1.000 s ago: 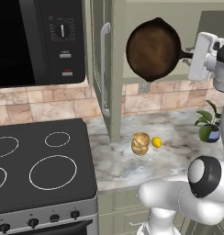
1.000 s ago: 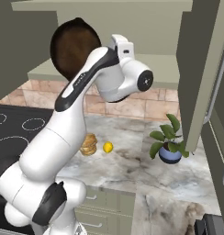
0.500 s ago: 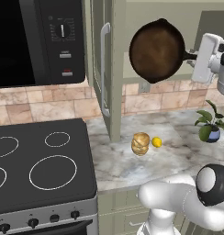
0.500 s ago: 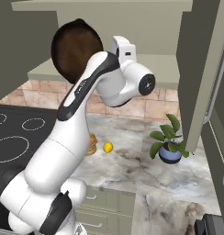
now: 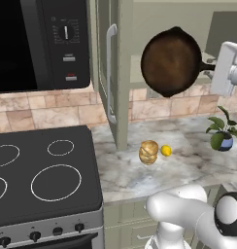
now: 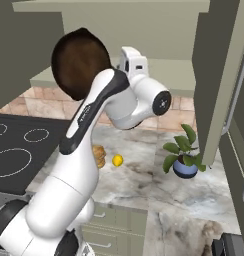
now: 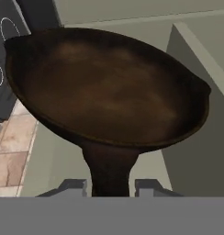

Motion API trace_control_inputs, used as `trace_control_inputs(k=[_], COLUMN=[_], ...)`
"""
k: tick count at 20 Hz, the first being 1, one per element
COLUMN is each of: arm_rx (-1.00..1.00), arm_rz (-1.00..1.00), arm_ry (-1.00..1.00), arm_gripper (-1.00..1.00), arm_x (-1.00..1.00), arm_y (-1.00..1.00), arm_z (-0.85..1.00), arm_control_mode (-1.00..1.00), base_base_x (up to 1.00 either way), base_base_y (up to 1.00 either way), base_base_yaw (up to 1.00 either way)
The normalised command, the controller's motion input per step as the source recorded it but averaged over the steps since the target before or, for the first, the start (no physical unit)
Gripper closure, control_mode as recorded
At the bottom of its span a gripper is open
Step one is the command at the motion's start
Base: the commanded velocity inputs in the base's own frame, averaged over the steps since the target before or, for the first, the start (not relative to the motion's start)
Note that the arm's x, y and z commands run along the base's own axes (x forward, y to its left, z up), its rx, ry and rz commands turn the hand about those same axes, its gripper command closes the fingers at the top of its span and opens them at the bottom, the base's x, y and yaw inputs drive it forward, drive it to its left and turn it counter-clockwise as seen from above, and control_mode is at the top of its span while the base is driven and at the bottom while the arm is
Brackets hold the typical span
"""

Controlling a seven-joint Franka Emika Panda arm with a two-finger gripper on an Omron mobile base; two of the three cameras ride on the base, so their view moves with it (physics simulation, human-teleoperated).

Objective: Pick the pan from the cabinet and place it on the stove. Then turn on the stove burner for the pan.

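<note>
Gripping the pan [image 5: 171, 61] by its handle, the gripper [image 7: 109, 186] hangs above the marble counter [image 5: 188, 168].

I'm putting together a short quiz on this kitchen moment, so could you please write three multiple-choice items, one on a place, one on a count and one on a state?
1. Where is the pan?
A. Flat on the stove
B. In the air before the open cabinet, above the counter
C. Inside the microwave

2. How many small things lie on the counter close by the cabinet's open door, apart from the potted plant?
A. Two
B. Four
C. None

3. How does the gripper stand?
A. Open, holding nothing
B. Shut on the kettle
C. Shut on the pan's handle

Answers: 1 B, the pan hangs tilted, inside facing the left base camera, clear of the stove. 2 A, a tan round thing and a small yellow one. 3 C, in the hand view the handle runs down between the fingertips.
</note>
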Motion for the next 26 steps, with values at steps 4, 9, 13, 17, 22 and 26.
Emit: trace_control_inputs(k=[4,9,13,17,22,26], arm_rx=[-0.04,-0.05,-0.03,-0.03,0.0,0.0], arm_rz=[0.0,0.0,0.0,0.0,0.01,0.06], arm_ry=[0.02,0.08,0.13,0.16,0.14,0.1], arm_gripper=[1.0,1.0,1.0,1.0,1.0,1.0], arm_x=[-0.39,-0.27,-0.16,-0.12,-0.17,-0.24], arm_y=[0.18,0.24,0.2,0.22,0.17,0.19], arm_z=[-0.32,-0.39,-0.39,-0.42,-0.43,-0.37], arm_control_mode=[-1.0,-1.0,-1.0,-1.0,-1.0,-1.0], base_base_x=[0.0,0.0,0.0,0.0,0.0,0.0], base_base_y=[0.0,0.0,0.0,0.0,0.0,0.0], base_base_yaw=[0.0,0.0,0.0,0.0,0.0,0.0])
